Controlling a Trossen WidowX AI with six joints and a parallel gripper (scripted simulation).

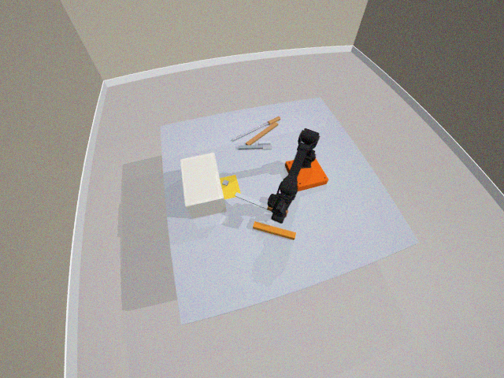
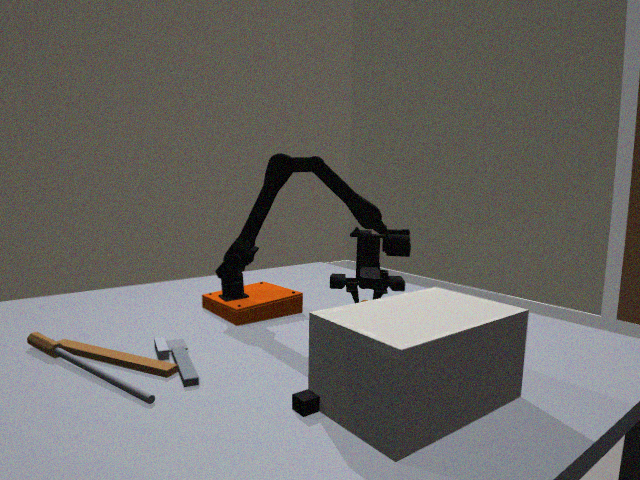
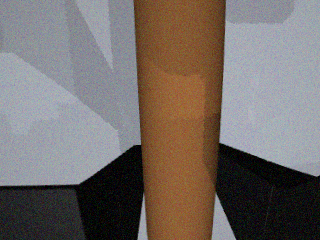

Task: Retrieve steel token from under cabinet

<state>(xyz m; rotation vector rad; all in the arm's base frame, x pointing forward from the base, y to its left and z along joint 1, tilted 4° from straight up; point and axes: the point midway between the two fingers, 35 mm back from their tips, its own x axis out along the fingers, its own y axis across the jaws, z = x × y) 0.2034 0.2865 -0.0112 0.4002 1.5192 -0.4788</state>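
Note:
The steel token (image 1: 225, 183) shows as a small grey piece on the yellow marked area (image 1: 234, 189), close to the white cabinet (image 1: 201, 179) (image 2: 413, 320). Whether it touches anything is too small to tell. My gripper (image 1: 278, 210) (image 2: 366, 298) (image 3: 175, 152) is shut on the orange-brown handle (image 3: 175, 100) of a thin rod tool. The tool's grey shaft (image 1: 250, 201) runs toward the cabinet, and its tip appears at the marked area's near right edge, apart from the token. Its height above the table cannot be told. The vent slots are not visible.
An orange bar (image 1: 273, 230) lies near the gripper. A second rod tool (image 1: 252, 131) (image 2: 103, 374), a wooden stick (image 1: 262, 134) (image 2: 118, 357) and grey metal pieces (image 1: 252, 146) (image 2: 185, 364) lie farther back. A black cube (image 2: 305, 402) stands by the cabinet's corner.

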